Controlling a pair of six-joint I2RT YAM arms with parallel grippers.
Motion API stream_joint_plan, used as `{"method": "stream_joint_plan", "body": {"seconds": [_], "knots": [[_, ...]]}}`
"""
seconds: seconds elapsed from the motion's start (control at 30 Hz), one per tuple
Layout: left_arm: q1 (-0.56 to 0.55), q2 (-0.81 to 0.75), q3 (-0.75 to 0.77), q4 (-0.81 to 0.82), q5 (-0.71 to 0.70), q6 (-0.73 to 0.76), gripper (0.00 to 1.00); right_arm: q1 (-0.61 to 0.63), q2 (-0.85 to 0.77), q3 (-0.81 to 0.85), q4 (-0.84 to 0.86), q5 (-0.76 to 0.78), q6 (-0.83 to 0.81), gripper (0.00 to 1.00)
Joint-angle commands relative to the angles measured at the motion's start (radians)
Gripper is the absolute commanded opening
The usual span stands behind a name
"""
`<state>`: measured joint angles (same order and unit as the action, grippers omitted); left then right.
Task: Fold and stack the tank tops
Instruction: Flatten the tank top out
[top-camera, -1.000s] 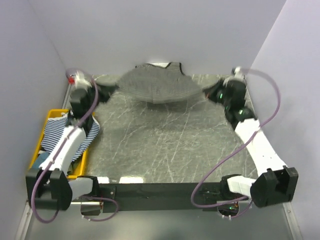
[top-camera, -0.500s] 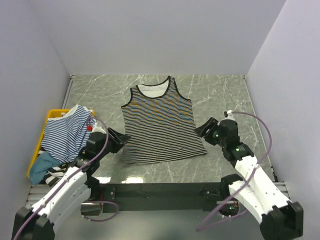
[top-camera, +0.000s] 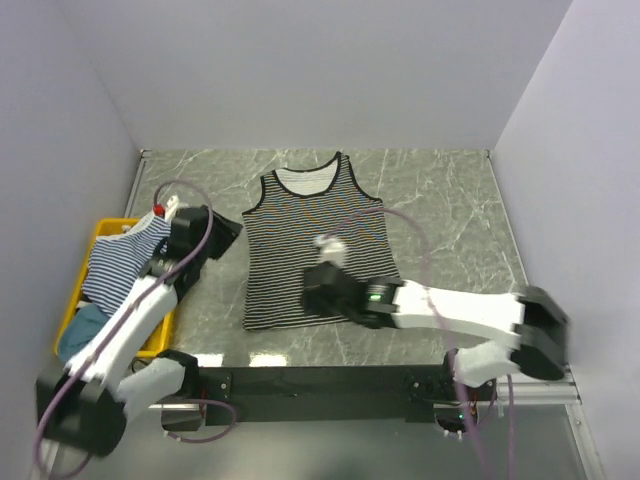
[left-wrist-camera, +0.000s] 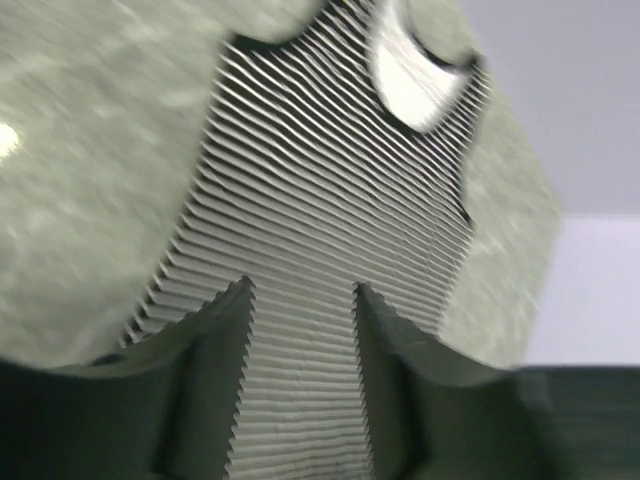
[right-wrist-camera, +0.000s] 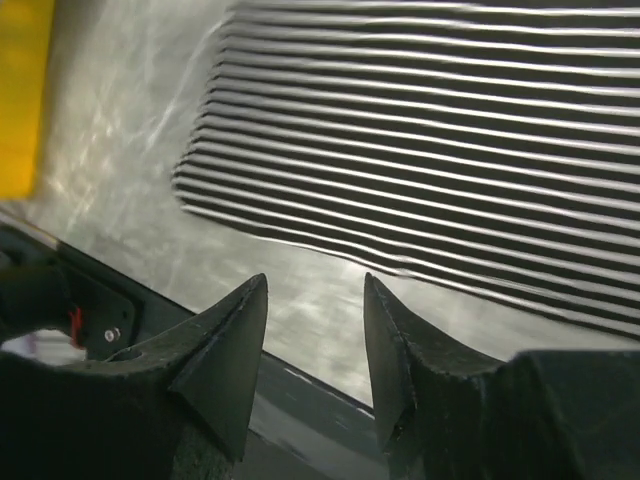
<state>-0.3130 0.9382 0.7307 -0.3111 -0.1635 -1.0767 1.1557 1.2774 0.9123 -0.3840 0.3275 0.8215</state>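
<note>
A black-and-white striped tank top lies flat on the marble table, neckline toward the back wall. My left gripper hovers at its left edge, open, with nothing between the fingers. In the left wrist view the tank top fills the space beyond the open left gripper. My right gripper reaches across from the right, low over the bottom hem. In the right wrist view the right gripper stands open and empty over bare table, just short of the tank top's hem. A blue-and-white tank top lies bunched in the bin.
A yellow bin stands at the table's left edge, also seen as the yellow bin in the right wrist view. The black front rail runs along the near edge. Walls close in on three sides.
The top, held up at the back a second ago, now lies flat and released. The left arm has swung to its left edge; the right arm has reached leftward over the hem.
</note>
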Motion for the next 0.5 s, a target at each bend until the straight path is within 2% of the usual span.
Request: {"method": "stream_joint_plan", "body": {"seconds": [0.0, 0.03, 0.13, 0.27, 0.4, 0.47], "knots": [[0.136, 0.199, 0.068, 0.085, 0.077, 0.078, 0.47, 0.125, 0.210, 0.213, -0.049, 0.163, -0.010, 0.50], [0.167, 0.239, 0.100, 0.105, 0.109, 0.096, 0.39, 0.156, 0.324, 0.258, -0.056, 0.157, -0.019, 0.48], [0.244, 0.407, 0.200, 0.141, 0.188, 0.151, 0.31, 0.194, 0.502, 0.411, -0.043, 0.119, -0.051, 0.46], [0.258, 0.595, 0.335, 0.142, 0.252, 0.216, 0.29, 0.214, 0.661, 0.620, -0.093, 0.123, -0.081, 0.45], [0.262, 0.798, 0.453, 0.127, 0.294, 0.264, 0.31, 0.217, 0.763, 0.720, -0.144, 0.128, -0.099, 0.46], [0.264, 0.847, 0.493, 0.125, 0.306, 0.270, 0.31, 0.219, 0.780, 0.740, -0.150, 0.124, -0.104, 0.46]]}}
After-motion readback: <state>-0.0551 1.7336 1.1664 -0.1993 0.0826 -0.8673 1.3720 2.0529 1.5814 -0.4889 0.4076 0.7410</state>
